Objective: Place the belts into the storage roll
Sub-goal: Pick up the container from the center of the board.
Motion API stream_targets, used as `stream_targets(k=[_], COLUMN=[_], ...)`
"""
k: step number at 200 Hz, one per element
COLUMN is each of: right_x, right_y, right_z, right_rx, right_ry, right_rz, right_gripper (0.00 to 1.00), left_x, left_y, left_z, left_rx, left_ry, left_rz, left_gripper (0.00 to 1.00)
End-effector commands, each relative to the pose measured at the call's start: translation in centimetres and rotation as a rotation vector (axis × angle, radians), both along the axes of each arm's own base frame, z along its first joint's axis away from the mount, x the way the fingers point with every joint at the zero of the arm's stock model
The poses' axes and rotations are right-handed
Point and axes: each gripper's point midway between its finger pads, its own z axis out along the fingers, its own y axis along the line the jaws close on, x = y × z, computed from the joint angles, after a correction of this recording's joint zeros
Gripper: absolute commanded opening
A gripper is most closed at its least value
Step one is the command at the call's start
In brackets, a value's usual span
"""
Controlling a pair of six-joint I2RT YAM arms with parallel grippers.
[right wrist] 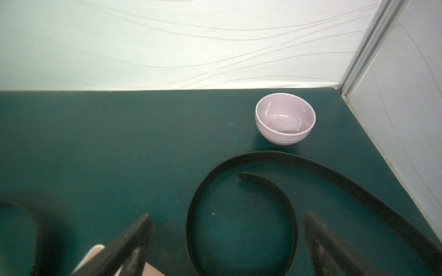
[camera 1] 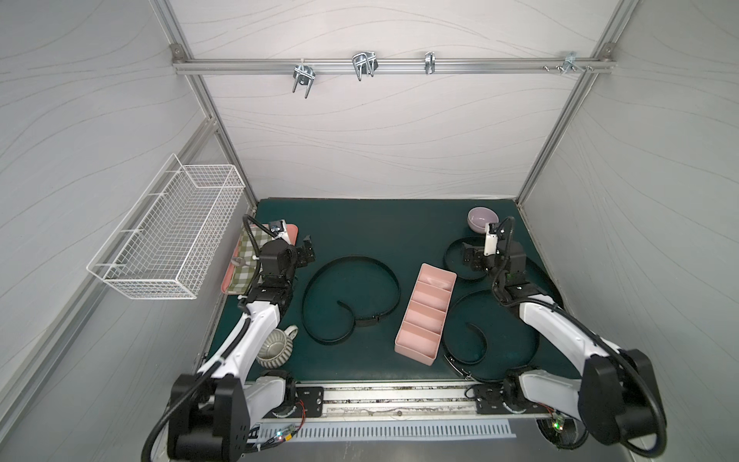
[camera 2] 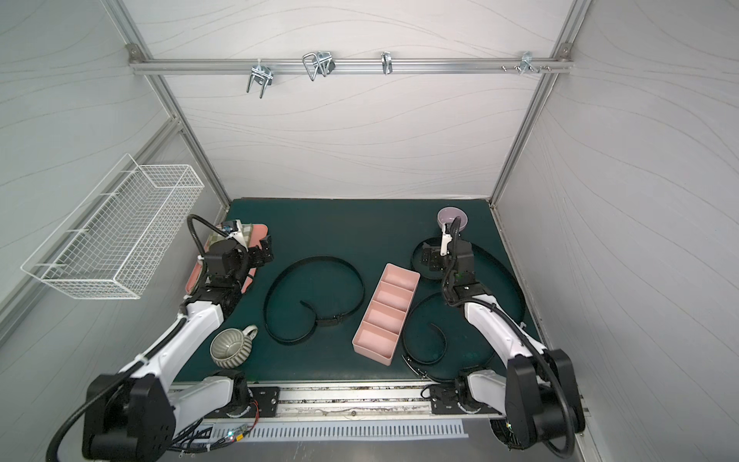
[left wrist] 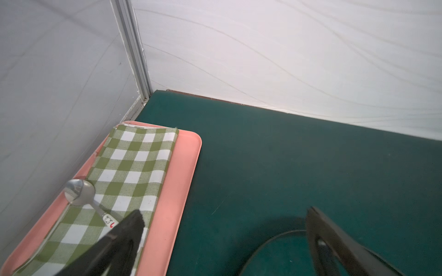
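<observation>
Green mat, white-walled booth; belts loose beside storage roll; left fingers, right fingers wide, empty.

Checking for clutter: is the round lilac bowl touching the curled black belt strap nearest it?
Apart. Right wrist view shows green mat between lilac bowl and black belt.

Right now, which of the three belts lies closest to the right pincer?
The belt beside the lilac bowl: its small loop sits directly under the open right pincer. The belt left of the storage roll and the front-right belt lie farther off.
</observation>
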Motion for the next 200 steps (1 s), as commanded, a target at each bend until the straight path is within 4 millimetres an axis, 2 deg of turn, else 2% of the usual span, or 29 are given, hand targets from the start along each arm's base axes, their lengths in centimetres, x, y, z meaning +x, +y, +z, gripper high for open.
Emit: stream_targets(k=[1, 9, 29, 56, 71, 84, 98, 119, 135, 146, 153, 200], right_x=[-5.5, -6.8, -10.8, -15.5, -17.0, -17.2, -16.1, -13.0, -10.7, -9.3, -8.4, -2.8], right_y=[-0.2, 0.2, 1.9, 3.9, 4.2, 4.2, 4.3, 5.2, 6.1, 6.4, 6.7, 9.7], right_z=[-3.9, -3.8, -3.9, -3.7, -3.6, -3.7, -3.6, -3.5, -4.1, -4.9, -5.3, -5.8], right_rx=[0.029, 0.064, 0.138, 0.199, 0.203, 0.189, 0.157, 0.111, 0.052, -0.003, -0.011, -0.139], right_ry=[0.335, 0.399, 0.586, 0.744, 0.797, 0.822, 0.797, 0.761, 0.79, 0.81, 0.817, 0.633], right_rz=[-0.063, -0.064, -0.027, 0.037, 0.051, 0.058, 0.072, 0.16, 0.268, 0.328, 0.365, 0.551], right_gripper=[0.99, 0.99, 0.99, 0.99, 0.98, 0.95, 0.92, 0.82, 0.73, 0.71, 0.64, 0.64], left_x=[-3.9, -4.8, -6.6, -8.5, -9.4, -10.1, -10.5, -10.6, -10.7, -10.8, -10.8, -10.8], left_y=[-0.7, -1.4, -4.7, -6.3, -7.0, -7.2, -7.2, -7.1, -7.2, -7.2, -7.3, -7.7], left_z=[-0.7, -0.4, 0.3, -1.1, -2.5, -3.4, -4.1, -3.8, -3.7, -3.8, -3.9, -4.3], left_rx=[-0.126, -0.202, -0.319, -0.387, -0.398, -0.387, -0.366, -0.354, -0.353, -0.354, -0.355, -0.351], left_ry=[0.166, 0.168, 0.208, 0.324, 0.398, 0.449, 0.469, 0.453, 0.449, 0.449, 0.45, 0.454], left_rz=[0.026, 0.014, -0.136, -0.174, -0.199, -0.211, -0.215, -0.225, -0.229, -0.229, -0.232, -0.247], left_gripper=[0.99, 0.99, 0.99, 0.99, 0.99, 0.99, 0.99, 0.99, 0.99, 0.99, 0.99, 0.99])
